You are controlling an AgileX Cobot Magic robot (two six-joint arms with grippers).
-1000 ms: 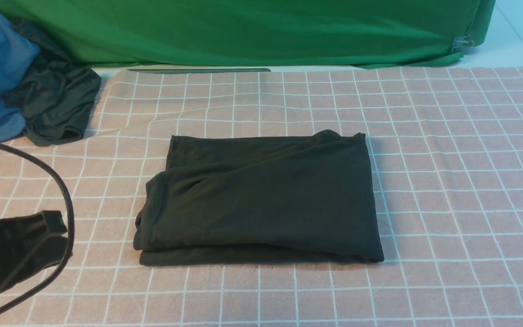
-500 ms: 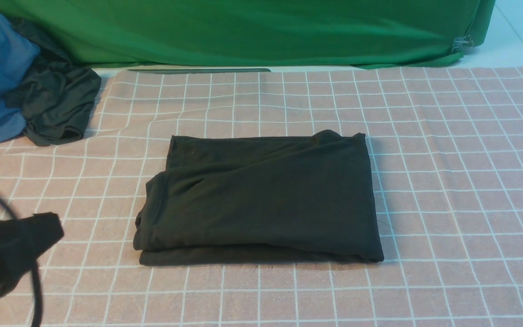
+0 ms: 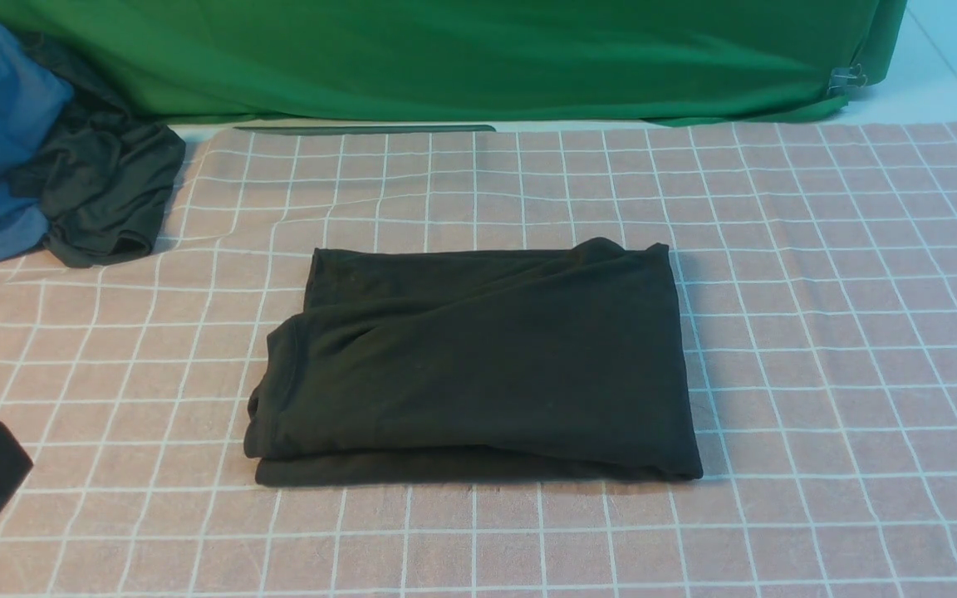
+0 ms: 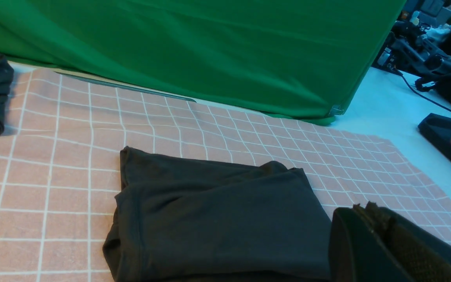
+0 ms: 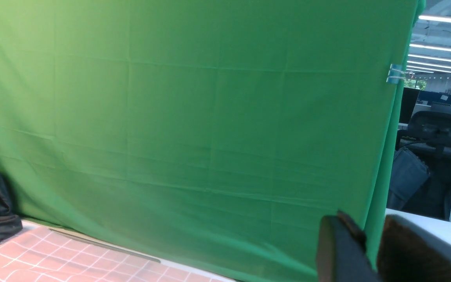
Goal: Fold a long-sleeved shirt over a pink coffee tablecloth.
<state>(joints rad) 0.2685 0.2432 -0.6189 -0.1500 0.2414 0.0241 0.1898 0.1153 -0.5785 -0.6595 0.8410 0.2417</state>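
While your closed black left gripper (image 4: 371,211) sits at the lower left of the front view, the dark folded cotton shirt (image 3: 478,374) lies rightward of it, long axis running side to side, nearer that arm. Your right gripper (image 5: 370,235) stands parted, out of the front view. Beneath spreads the dusty-pink, white-gridded tablecloth (image 3: 861,432); beyond hangs green cloth (image 3: 478,58).

Behind a smooth white worktop (image 5: 429,229), we see a tall, creased green fabric screen (image 5: 170,129), a small metal binder clip (image 5: 395,73) at its edge. Beyond stand a black mesh-backed office chair (image 5: 437,127) and bright linear ceiling lights (image 5: 444,48).
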